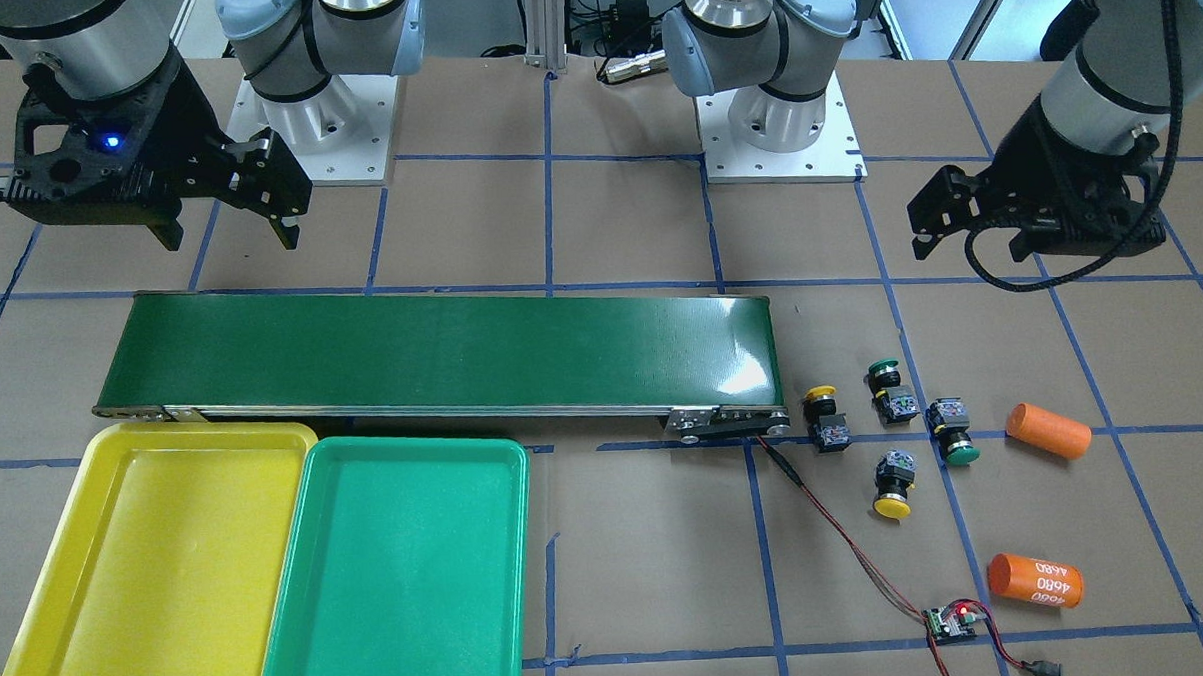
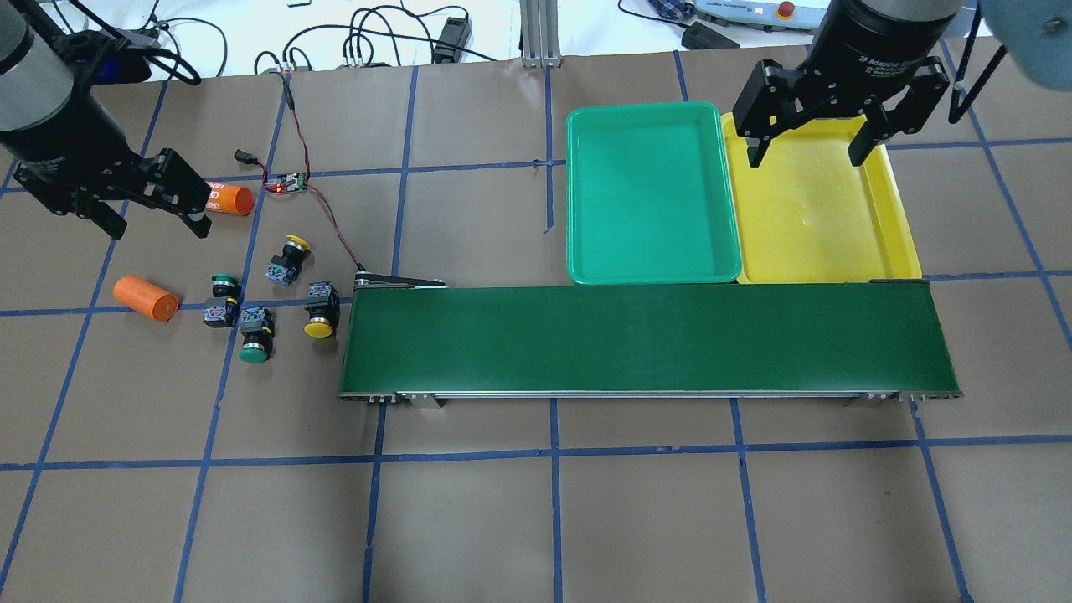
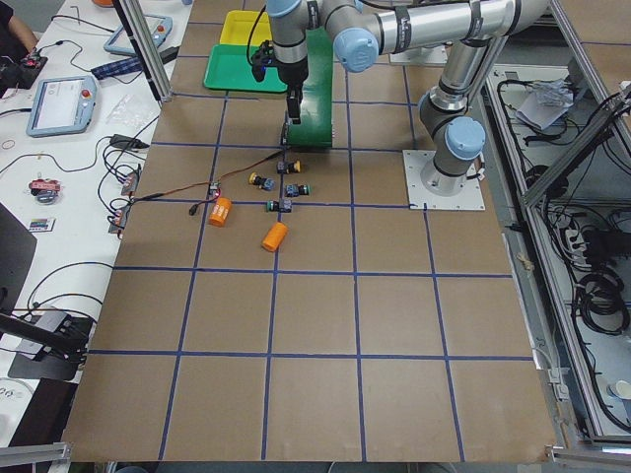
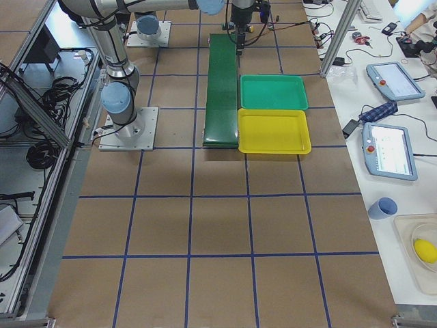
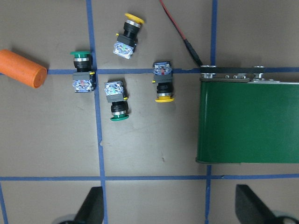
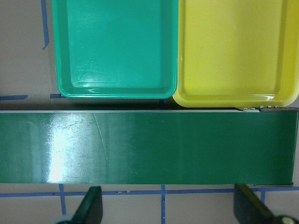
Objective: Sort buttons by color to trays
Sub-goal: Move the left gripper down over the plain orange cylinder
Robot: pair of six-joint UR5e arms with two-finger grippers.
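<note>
Left wrist-mounted: four buttons (image 5: 117, 100); right wrist-mounted: trays (image 6: 117, 92), belt (image 6: 149, 144); left gripper (image 2: 156, 220), right gripper (image 2: 806, 152) both released, empty

Tabletop (image 2: 636, 502) is brown with a blue tape grid. Lying on it: a dark-green conveyor belt (image 2: 645, 339), a green tray (image 2: 649, 193) and yellow tray (image 2: 821, 243) side by side against it. There's also four buttons (image 2: 255, 331), two orange cylinders (image 2: 146, 298) and a little circuit board (image 2: 287, 182).

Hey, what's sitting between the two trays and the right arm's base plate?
The long dark-green conveyor belt lies across that stretch, right beside the yellow tray and green tray, with the right arm's base plate beyond it. The front-facing view shows this best.
</note>
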